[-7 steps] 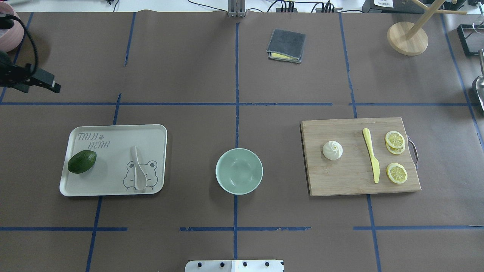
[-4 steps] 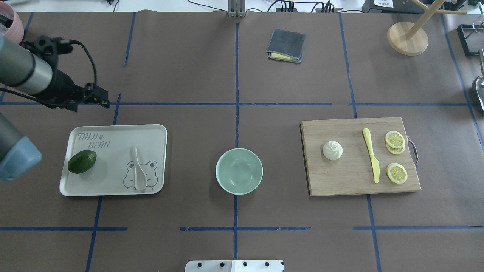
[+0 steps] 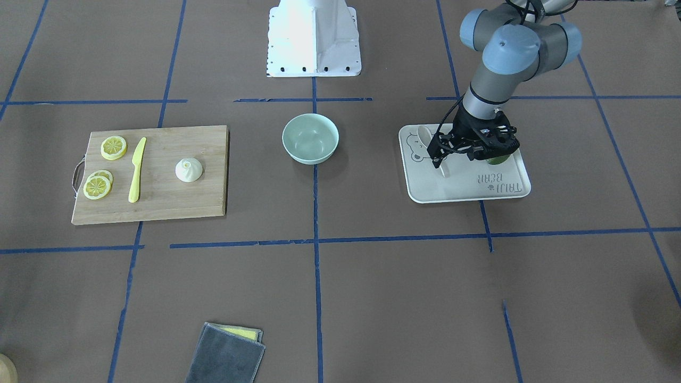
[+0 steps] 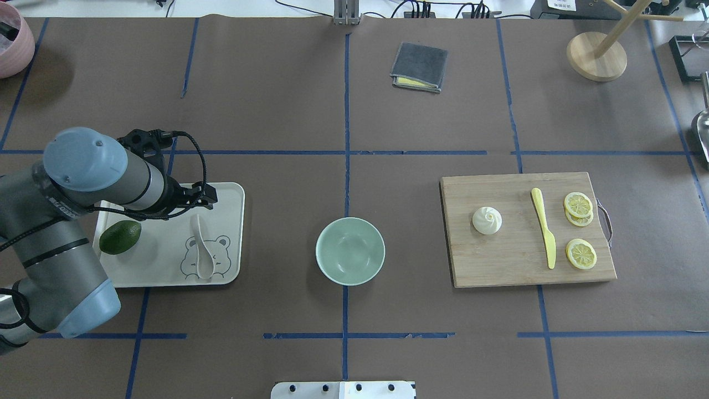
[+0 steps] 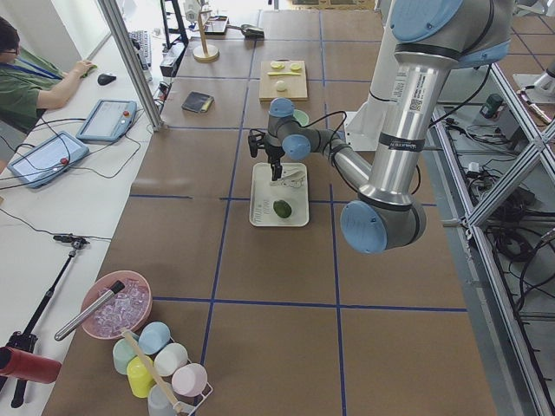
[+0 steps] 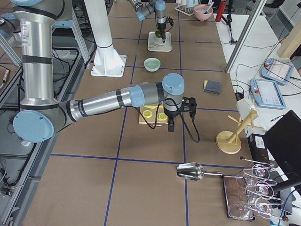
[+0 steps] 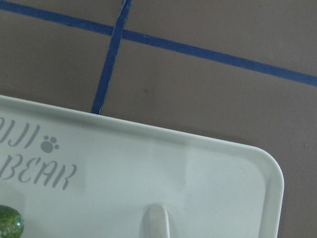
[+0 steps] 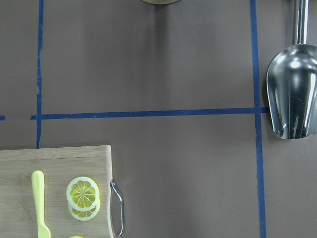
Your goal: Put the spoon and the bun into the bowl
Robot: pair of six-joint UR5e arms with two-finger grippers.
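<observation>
The off-white spoon [image 4: 202, 249] lies on a pale tray [image 4: 224, 210] at the left, scoop toward the robot. Its handle tip shows in the left wrist view [image 7: 156, 221]. My left gripper [image 4: 204, 196] hovers over the tray, just above the spoon's handle, and looks open and empty [image 3: 440, 154]. The white pleated bun [image 4: 487, 220] sits on a wooden cutting board [image 4: 509, 260] at the right. The mint-green bowl [image 4: 350, 252] stands empty in the middle. My right gripper [image 6: 170, 123] shows only in the exterior right view, beyond the board's right end; it is open.
A dark green avocado [image 4: 120, 236] lies on the tray's left side. A yellow knife [image 4: 544, 227] and lemon slices [image 4: 581, 254] share the board. A folded grey cloth [image 4: 419, 66], a wooden stand [image 4: 596, 55] and a metal scoop [image 8: 292, 94] lie at the far side.
My left arm has swept in from the far left edge toward the middle and now hangs over the tray, above the spoon handle. Nothing on the table has moved.
</observation>
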